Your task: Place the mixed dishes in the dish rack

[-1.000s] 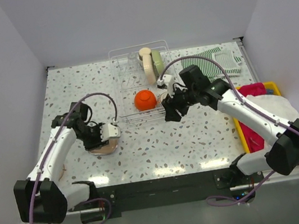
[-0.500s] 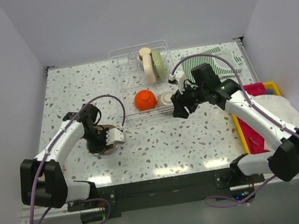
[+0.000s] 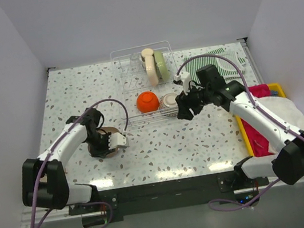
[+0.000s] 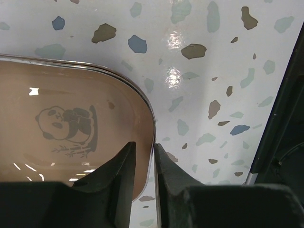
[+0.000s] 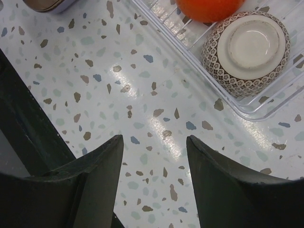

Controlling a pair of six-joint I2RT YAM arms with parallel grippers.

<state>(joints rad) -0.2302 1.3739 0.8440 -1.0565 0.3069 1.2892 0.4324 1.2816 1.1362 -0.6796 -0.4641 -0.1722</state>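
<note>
Your left gripper (image 4: 144, 147) has narrowed its jaws astride the rim of the brown plate (image 4: 57, 85), now between them; whether they pinch yet, you cannot tell. Lifting toward the dish rack (image 3: 127, 83) looks next.

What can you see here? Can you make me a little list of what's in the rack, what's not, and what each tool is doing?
In the dish rack: orange bowl, patterned bowl upside down, cream plate and green plate standing up
Not loaded yet: brown panda plate, flat on the table
Left tool: one finger on each side of the brown panda plate's rim, grip unclear
Right tool: open, empty, over the table beside the dish rack
</note>
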